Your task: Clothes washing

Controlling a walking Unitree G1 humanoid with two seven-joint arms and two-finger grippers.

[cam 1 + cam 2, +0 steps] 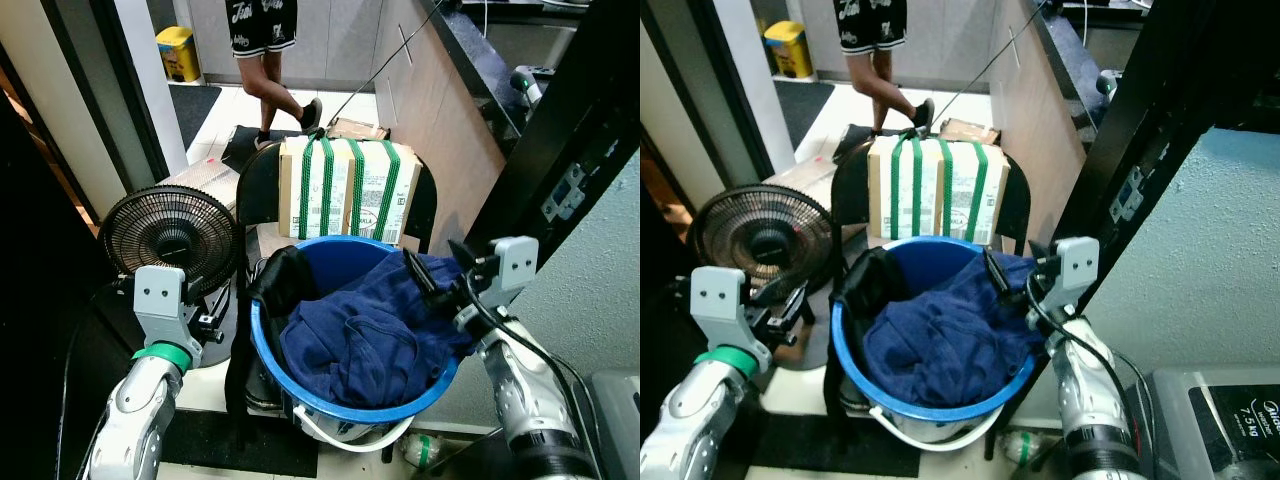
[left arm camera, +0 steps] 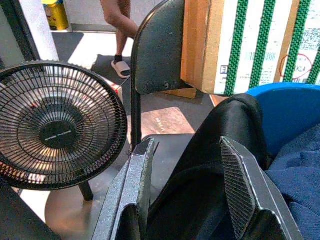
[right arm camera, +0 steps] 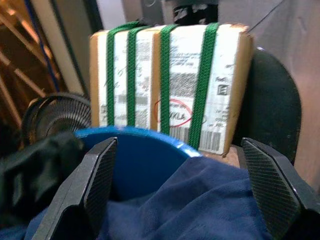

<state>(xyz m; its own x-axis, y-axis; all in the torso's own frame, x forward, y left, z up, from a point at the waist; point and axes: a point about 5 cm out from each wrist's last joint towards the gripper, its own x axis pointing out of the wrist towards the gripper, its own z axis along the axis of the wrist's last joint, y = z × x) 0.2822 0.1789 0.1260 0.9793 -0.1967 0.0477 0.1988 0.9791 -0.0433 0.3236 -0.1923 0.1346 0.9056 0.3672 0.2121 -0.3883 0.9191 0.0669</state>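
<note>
Right wrist view: the right gripper (image 3: 182, 190) is spread wide, directly over the navy clothes (image 1: 370, 335) heaped in the blue bucket (image 1: 300, 385). The left gripper (image 2: 187, 187), also spread, is held beside the black garment (image 1: 283, 280); the right is judged nearer.

one blue bucket (image 1: 300, 385), one fan (image 1: 170, 238), one strapped box (image 1: 345, 190), one chair (image 1: 258, 180)

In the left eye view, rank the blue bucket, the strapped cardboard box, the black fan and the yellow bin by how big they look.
1. Blue bucket, nearest the camera.
2. Strapped cardboard box and black fan look alike; no ranking.
3. Yellow bin, smallest, though it stands farthest back, so its true size is unsure.
</note>
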